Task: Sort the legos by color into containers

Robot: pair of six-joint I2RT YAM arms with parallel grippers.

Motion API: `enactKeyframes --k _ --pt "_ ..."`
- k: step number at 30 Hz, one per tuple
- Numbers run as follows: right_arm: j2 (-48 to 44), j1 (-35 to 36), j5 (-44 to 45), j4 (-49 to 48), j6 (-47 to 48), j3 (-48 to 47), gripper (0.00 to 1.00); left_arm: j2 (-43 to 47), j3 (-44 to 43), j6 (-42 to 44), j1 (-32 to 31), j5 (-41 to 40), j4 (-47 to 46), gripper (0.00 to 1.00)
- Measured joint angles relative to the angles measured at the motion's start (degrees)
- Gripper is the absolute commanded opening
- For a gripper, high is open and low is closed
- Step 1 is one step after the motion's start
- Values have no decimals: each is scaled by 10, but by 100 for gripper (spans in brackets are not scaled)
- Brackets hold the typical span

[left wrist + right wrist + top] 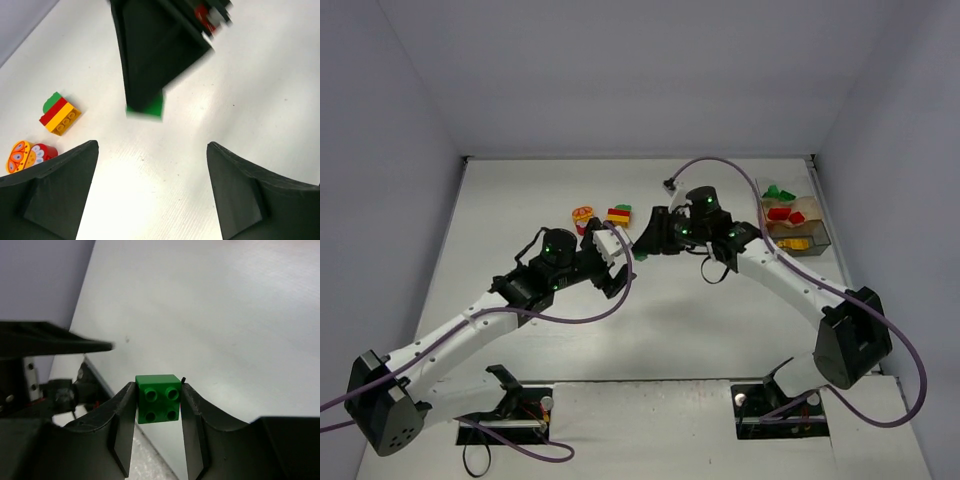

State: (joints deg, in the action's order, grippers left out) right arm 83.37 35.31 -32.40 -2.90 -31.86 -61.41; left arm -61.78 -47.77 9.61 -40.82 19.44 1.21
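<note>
Where the two arms meet over the middle of the worktop, the surface is plain matt white. Pale grey-violet walls close it in along the left, far and right edges.

Right pincer: closed narrow on a green brick, studs facing the wrist camera, one finger flat on each side. The brick's underside is well clear of the worktop.

Left pincer: spread wide, nothing between the fingers. It faces the right pincer and sits just beside it. From the left wrist the green brick shows only as a strip under the other arm's dark fingers.

Other legos:
- A stacked brick (green, red, yellow, orange layers) lies toward the far edge, a little left of centre.
- A round red-and-yellow piece sits just beside it on the left-edge side, apart from both pincers.

The tray is at the far right corner, close along the right edge. Green pieces are in the farthest compartment, red in the middle one, yellow in the nearest.

Clutter: a purple cable arcs over the right arm toward the far edge. A second one loops under the left arm. The right forearm lies across the worktop between its pincer and the near right corner.
</note>
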Motion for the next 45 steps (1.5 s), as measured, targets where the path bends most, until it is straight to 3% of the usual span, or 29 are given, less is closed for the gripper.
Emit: enactKeyframes --k 11,17,24,30,37,45 --pt "41 -233 203 36 104 -108 0 35 15 -41 11 -70 7 84" --pt "122 -341 318 37 144 -163 0 -30 12 -89 26 -105 39 84" --pt "255 -429 370 37 180 -261 0 -101 -18 -130 40 -120 73 84" --pt "339 -457 371 38 205 -338 13 -99 -21 -154 66 -130 74 84" --pt "400 -466 364 40 215 -383 43 -106 -29 -179 96 -128 80 84" --pt "414 -469 344 45 221 -383 53 -168 -95 -193 125 -118 89 84"
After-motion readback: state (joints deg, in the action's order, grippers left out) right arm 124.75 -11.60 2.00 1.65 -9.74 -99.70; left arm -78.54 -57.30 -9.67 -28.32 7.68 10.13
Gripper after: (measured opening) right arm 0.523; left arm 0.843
